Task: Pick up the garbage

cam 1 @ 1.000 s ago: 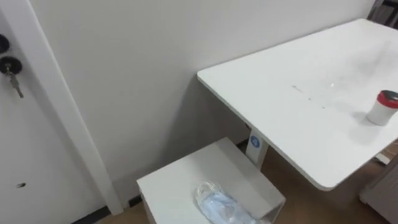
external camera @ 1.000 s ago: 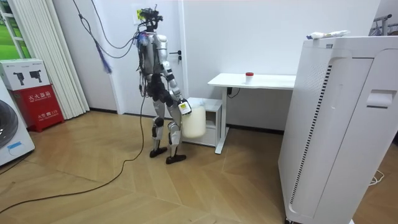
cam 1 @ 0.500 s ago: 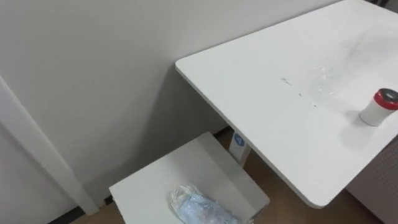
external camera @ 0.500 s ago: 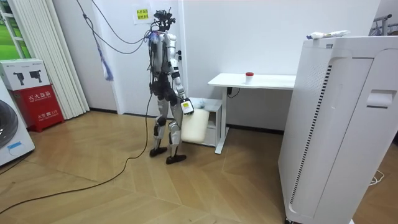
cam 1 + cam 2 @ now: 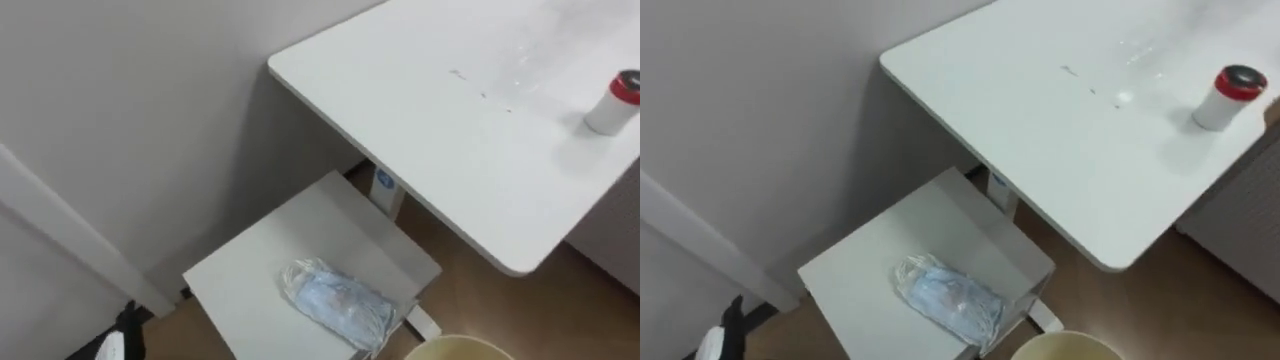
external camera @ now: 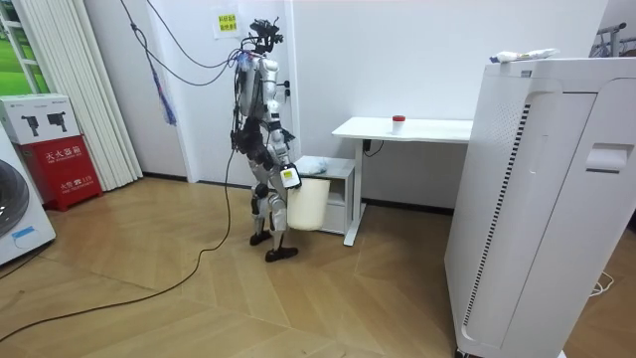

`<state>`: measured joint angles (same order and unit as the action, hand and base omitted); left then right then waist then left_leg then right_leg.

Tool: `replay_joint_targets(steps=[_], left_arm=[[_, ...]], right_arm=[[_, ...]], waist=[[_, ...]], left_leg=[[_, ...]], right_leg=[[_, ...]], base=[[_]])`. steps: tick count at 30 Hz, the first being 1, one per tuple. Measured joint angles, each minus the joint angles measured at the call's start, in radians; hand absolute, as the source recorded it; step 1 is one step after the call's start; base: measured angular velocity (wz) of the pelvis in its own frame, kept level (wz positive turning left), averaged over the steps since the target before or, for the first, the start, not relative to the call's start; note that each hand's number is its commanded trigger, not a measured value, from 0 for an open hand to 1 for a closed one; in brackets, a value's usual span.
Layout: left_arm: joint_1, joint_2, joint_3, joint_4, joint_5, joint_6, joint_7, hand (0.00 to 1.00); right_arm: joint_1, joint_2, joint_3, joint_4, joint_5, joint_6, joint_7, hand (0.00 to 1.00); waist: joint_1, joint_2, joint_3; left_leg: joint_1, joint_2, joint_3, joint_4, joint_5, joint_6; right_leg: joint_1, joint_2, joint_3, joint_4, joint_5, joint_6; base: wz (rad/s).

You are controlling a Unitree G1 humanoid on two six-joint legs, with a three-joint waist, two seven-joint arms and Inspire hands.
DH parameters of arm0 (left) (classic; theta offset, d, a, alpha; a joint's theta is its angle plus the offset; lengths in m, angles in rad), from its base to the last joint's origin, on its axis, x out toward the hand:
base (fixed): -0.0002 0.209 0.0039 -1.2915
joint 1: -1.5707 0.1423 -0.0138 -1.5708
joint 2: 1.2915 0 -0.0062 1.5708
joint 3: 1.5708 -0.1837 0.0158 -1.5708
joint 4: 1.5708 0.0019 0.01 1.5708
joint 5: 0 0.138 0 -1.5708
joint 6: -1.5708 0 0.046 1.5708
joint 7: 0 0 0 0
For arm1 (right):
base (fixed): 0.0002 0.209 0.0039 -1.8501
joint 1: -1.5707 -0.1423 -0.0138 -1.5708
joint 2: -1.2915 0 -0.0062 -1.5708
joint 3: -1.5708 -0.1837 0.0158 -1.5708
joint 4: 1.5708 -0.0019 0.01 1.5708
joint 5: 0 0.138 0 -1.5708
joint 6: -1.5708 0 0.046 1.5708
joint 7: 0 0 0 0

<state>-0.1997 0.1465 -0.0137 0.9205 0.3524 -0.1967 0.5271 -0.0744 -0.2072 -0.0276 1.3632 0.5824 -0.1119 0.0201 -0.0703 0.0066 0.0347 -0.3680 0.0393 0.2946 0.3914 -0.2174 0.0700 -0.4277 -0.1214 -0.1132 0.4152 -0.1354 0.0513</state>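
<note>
A crumpled blue-and-white plastic wrapper (image 5: 335,300) lies on top of a low white cabinet (image 5: 260,270), near its front right edge. The rim of a cream waste bin (image 5: 462,348) shows just below the cabinet's right corner. In the room view I stand facing the cabinet, and my right hand (image 6: 290,177) holds the cream bin (image 6: 306,202) by its rim at thigh height. My left hand (image 5: 115,342) shows at the lower left edge, left of the cabinet and away from the wrapper. A small white jar with a red lid (image 5: 612,103) stands on the white table (image 5: 450,150).
The white table overhangs the cabinet's right side on one leg (image 5: 388,187). A wall and a white door frame (image 5: 70,240) close off the left. A large white appliance (image 6: 542,199) stands at the room view's right, with open wooden floor (image 6: 248,308) behind me.
I have stepped closer to the cabinet and my view has dropped. The wrapper now shows whole, the bin's rim and my left hand have come into view, and the bin hangs a little lower.
</note>
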Motion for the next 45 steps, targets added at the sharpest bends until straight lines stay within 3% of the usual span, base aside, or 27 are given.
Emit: replay_joint_targets(steps=[7,13,15,21,26,27,31,37,45], left_arm=[[-0.126,0.015,-0.125,0.009,0.01,-0.017,0.016,0.0],[-0.242,0.035,-0.188,0.046,0.01,-0.038,0.045,0.0],[-0.284,0.04,-0.213,0.057,0.01,-0.048,0.059,0.0],[-0.334,0.057,-0.267,0.085,0.006,-0.053,0.06,0.0],[-0.39,0.072,-0.269,0.116,0.013,-0.054,0.06,0.0],[-0.403,0.076,-0.282,0.124,0.011,-0.054,0.059,0.0],[-0.417,0.079,-0.325,0.126,0.012,-0.054,0.057,0.0],[-0.421,0.085,-0.398,0.178,0.014,-0.054,0.041,0.0],[-0.426,0.108,-0.483,0.21,0.096,-0.027,-0.072,0.0]], right_arm=[[-0.053,-0.042,0.08,-0.002,0.013,-0.013,0.001,1.0],[-0.086,-0.046,0.126,-0.005,0.006,-0.021,-0.046,1.0],[-0.106,-0.046,0.129,-0.016,0.007,-0.021,-0.055,1.0],[-0.142,-0.046,0.19,-0.046,0.009,-0.033,-0.06,1.0],[-0.143,-0.045,0.206,-0.078,0.013,-0.043,-0.06,1.0],[-0.144,-0.045,0.221,-0.082,0.03,-0.046,-0.06,1.0],[-0.151,-0.045,0.245,-0.084,0.046,-0.051,-0.06,1.0],[-0.158,-0.046,0.282,-0.125,0.048,-0.053,-0.057,1.0],[-0.181,-0.046,0.284,-0.118,0.047,-0.04,-0.038,1.0]], waist=[[-0.054,0.009,0.0184],[-0.096,0.016,0.0311],[-0.112,0.02,0.0427],[-0.123,0.024,0.046],[-0.139,0.03,0.0506],[-0.142,0.031,0.054],[-0.149,0.031,0.0554],[-0.178,0.032,0.0565],[-0.197,0.031,0.0589]], left_leg=[[-0.109,0.025,0.036,0.081,-0.013,0.004],[-0.196,0.055,0.041,0.148,-0.023,0.001],[-0.237,0.061,0.042,0.18,-0.029,0.002],[-0.321,0.103,0.043,0.264,-0.056,-0.006],[-0.356,0.115,0.031,0.301,-0.068,-0.01],[-0.357,0.114,0.031,0.304,-0.069,-0.01],[-0.359,0.107,0.038,0.304,-0.071,-0.011],[-0.375,0.117,0.045,0.313,-0.077,-0.016],[-0.392,0.12,0.05,0.318,-0.084,-0.02]], right_leg=[[-0.132,0.006,0.025,0.077,0.006,-0.016],[-0.211,0.019,0.017,0.106,0.014,-0.037],[-0.257,0.018,0.023,0.139,0.005,-0.042],[-0.332,0.04,0.022,0.186,-0.005,-0.058],[-0.36,0.04,0.008,0.223,-0.024,-0.068],[-0.363,0.039,0.009,0.23,-0.028,-0.068],[-0.38,0.035,0.025,0.256,-0.041,-0.067],[-0.401,0.036,0.027,0.263,-0.045,-0.072],[-0.422,0.042,0.031,0.263,-0.046,-0.074]], base=[[-0.2],[-0.08],[0.0],[-0.09],[0.06],[0.03],[0.0],[-0.04],[-0.03]])
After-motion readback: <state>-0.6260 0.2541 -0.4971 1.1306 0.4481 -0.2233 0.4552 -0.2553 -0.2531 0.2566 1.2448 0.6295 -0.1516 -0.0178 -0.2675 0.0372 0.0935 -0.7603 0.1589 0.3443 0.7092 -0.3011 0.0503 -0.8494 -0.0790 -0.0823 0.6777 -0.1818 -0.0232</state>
